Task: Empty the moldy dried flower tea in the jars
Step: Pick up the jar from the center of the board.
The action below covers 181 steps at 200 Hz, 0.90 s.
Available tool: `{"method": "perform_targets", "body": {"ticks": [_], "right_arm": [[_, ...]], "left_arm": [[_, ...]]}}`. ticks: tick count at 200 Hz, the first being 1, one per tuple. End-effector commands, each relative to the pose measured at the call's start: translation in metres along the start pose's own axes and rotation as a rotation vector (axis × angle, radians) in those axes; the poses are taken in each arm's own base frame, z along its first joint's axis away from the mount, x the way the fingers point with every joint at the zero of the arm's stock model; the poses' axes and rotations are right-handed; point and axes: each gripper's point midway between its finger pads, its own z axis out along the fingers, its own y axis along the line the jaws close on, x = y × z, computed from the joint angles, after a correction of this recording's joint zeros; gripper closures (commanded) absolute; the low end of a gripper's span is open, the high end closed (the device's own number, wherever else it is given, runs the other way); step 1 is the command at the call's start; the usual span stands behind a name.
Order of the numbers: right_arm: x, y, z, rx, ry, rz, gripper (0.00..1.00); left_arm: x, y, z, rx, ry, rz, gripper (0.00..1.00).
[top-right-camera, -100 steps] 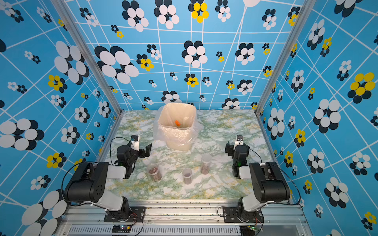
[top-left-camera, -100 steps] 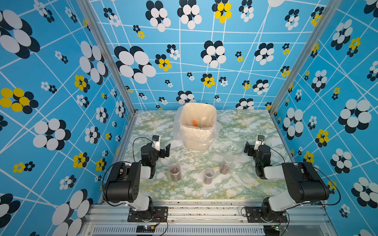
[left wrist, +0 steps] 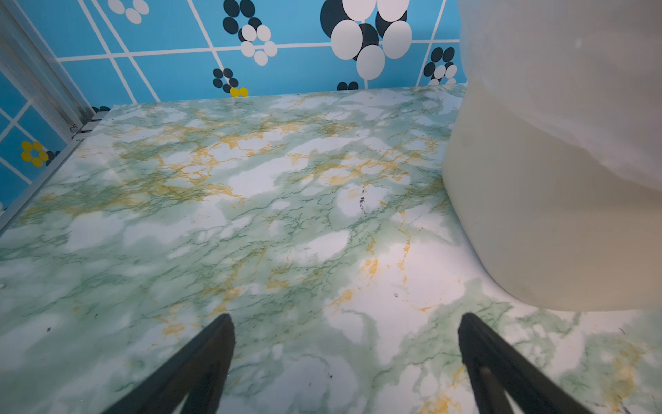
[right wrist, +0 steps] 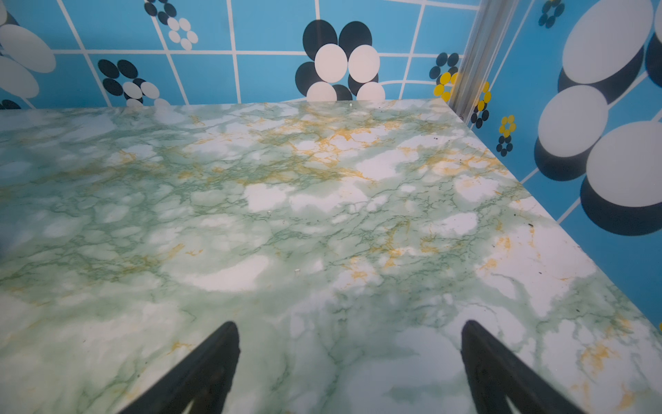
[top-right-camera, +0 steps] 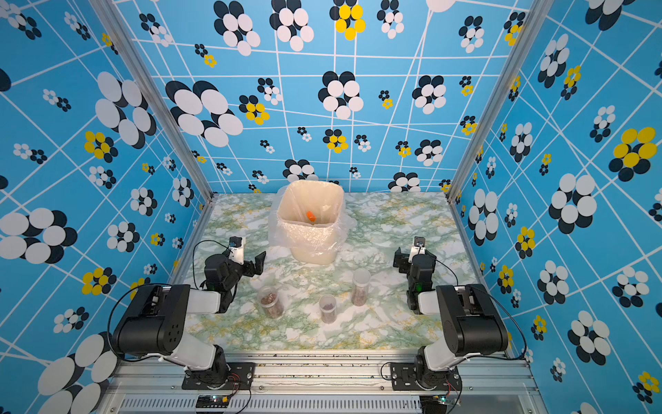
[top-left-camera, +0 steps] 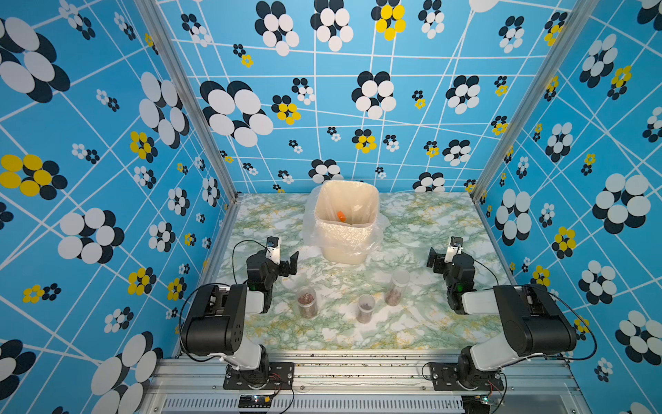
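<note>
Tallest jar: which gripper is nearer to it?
Right. The right gripper is open, a little back and to the right of the tallest jar, not touching. The left gripper is far across, beyond the widest jar.

Both our arms sit folded low in both top views. The left arm (top-left-camera: pixel 229 315) is at lower left and the right arm (top-left-camera: pixel 526 319) at lower right, with wrists pointing up-frame. The left gripper (top-left-camera: pixel 284 256) has its jaws spread wide, and so does the right gripper (top-left-camera: pixel 443 255). Both wrist views show the black fingers (left wrist: pixel 215 344) (right wrist: pixel 218 351) well apart.
</note>
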Motion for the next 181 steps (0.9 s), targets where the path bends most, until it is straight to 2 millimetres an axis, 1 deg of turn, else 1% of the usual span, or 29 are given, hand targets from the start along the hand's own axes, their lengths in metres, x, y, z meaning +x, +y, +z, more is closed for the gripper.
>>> {"method": "perform_targets", "body": {"ticks": [1,11,111,127,144,157,167,181], "right_arm": [[-0.006,0.003,0.003,-0.004,-0.015,-0.008,0.01],[-0.006,0.003,0.003,-0.005,-0.015,-0.008,0.01],[-0.006,0.004,0.004,-0.006,-0.014,-0.007,0.01],[-0.009,0.002,0.002,0.000,-0.018,-0.006,0.01],[-0.026,-0.008,-0.012,0.042,-0.049,0.014,0.01],[-0.043,-0.012,-0.026,0.046,-0.064,0.027,0.01],[-0.056,-0.012,-0.037,0.034,-0.060,0.054,0.01],[-0.075,-0.010,-0.053,-0.003,-0.071,0.089,0.01]], "left_arm": [[-0.006,0.015,0.003,-0.068,-0.009,-0.032,0.00],[-0.005,0.019,0.003,-0.086,-0.007,-0.038,0.00],[-0.005,0.019,0.004,-0.101,0.000,-0.032,0.01],[-0.008,0.027,0.000,-0.149,-0.019,-0.050,0.01],[-0.019,0.034,-0.013,-0.206,-0.044,-0.062,0.00],[-0.034,0.038,-0.025,-0.249,-0.064,-0.071,0.01],[-0.044,0.044,-0.034,-0.291,-0.069,-0.088,0.01],[-0.064,0.050,-0.051,-0.348,-0.090,-0.112,0.01]]}}
